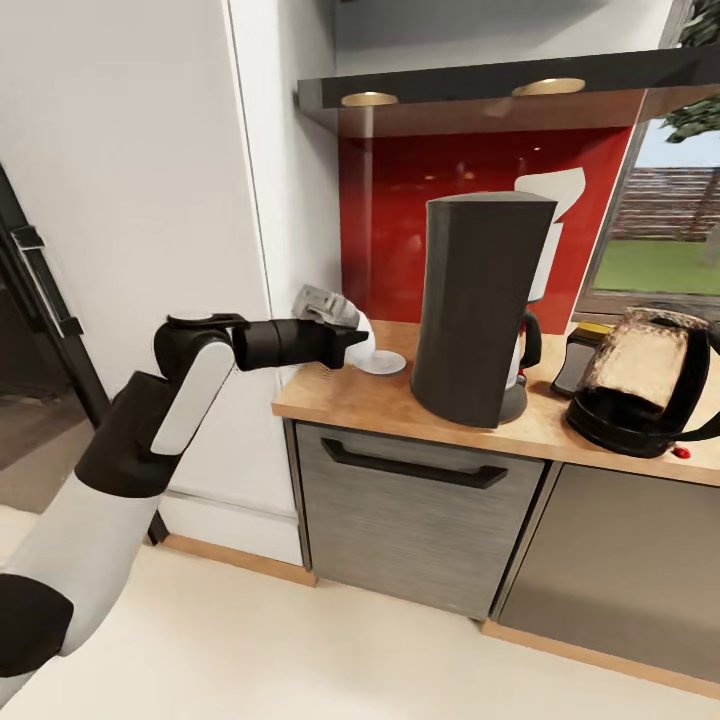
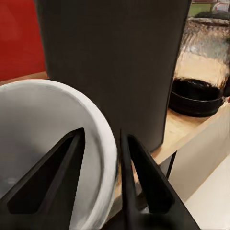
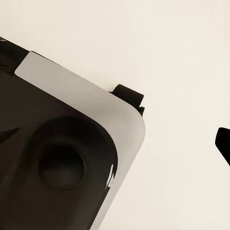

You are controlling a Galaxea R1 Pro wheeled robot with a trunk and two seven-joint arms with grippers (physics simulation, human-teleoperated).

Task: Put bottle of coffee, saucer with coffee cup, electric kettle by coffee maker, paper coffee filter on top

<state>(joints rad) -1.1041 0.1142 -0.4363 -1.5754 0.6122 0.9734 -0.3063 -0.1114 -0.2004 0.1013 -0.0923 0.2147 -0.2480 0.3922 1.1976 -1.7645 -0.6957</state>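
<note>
Nearest in the head view: L arm, white and black, reaching up from lower left to the tabletop's left end. L hand sits at the cup, just above the saucer. In the L wrist view the fingers straddle the cup's white rim, one inside the bowl, one outside, so the hand is closed narrow on the cup wall. Can't tell if the cup base touches the saucer. Saucer lies flat on the light wood, just left of the coffee maker, near but apart from it. Coffee maker stands upright mid-tabletop, tall black body w/ white housing showing behind its top and a black carafe handle at its right side. Kettle, clear textured glass on a black base w/ big black handle, sits to the right of the coffee maker, tilted slightly, red switch at its base. Between them, further back, a small dark bottle w/ yellow cap, partly hidden by the kettle. Above, a glossy black shelf w/ two round lights under it; red backsplash behind. Dark grey drawer front w/ black handle below the tabletop. R wrist view looks down at pale floor and part of the robot's own grey and black body; a dark tip at the edge may be the R hand, state can't tell.
</note>
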